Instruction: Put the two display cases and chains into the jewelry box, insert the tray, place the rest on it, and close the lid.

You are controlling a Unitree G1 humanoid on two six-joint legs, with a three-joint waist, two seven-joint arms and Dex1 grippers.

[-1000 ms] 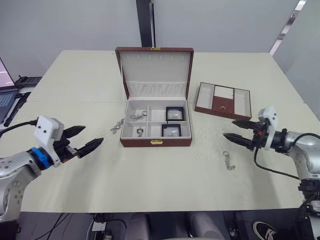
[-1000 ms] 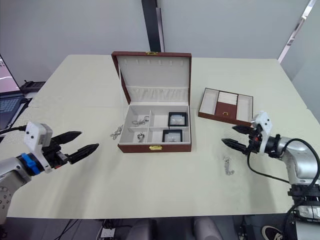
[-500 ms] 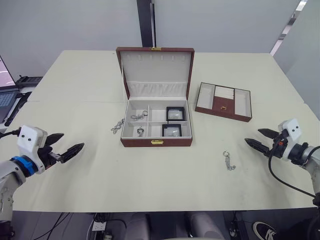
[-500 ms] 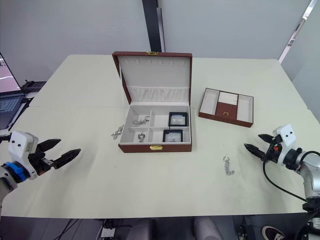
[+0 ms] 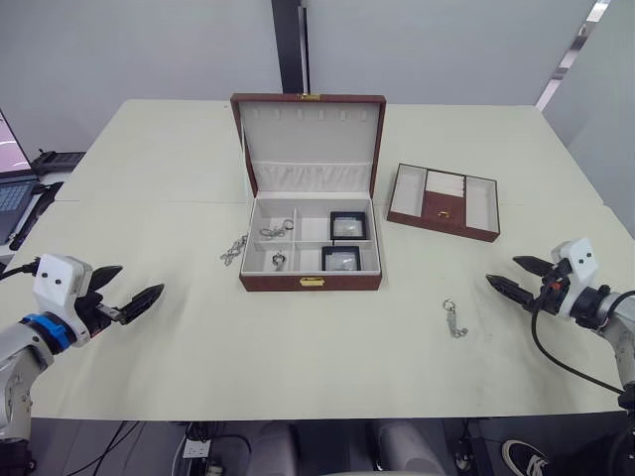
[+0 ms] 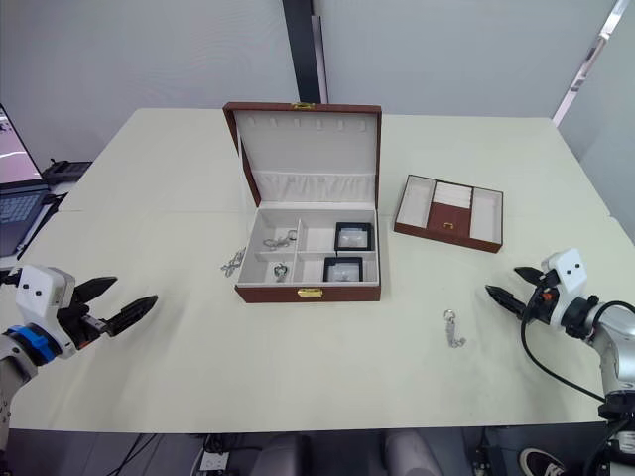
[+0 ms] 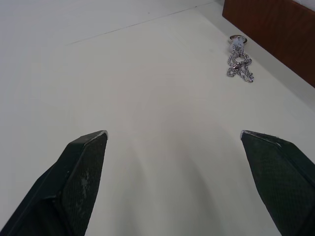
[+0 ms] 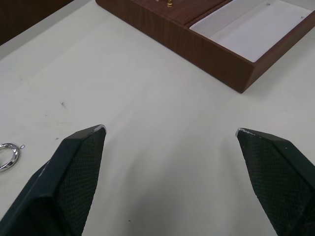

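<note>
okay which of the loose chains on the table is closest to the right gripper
The chain lying in front of the jewelry box, off its right corner. It is the nearer one to the right gripper; the other loose chain lies beside the box's left wall.

Bright, even overhead light, soft faint shadows, sharp focus throughout.

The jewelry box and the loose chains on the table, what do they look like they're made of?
The jewelry box looks like reddish-brown wood or a leather-look wrap, smooth and matte, with a small gold metal clasp; which one cannot be told. Its compartments look lined in cream fabric. The chains, one left of the box and one to its right, look like bright silver metal, with glinting links and rings.
</note>
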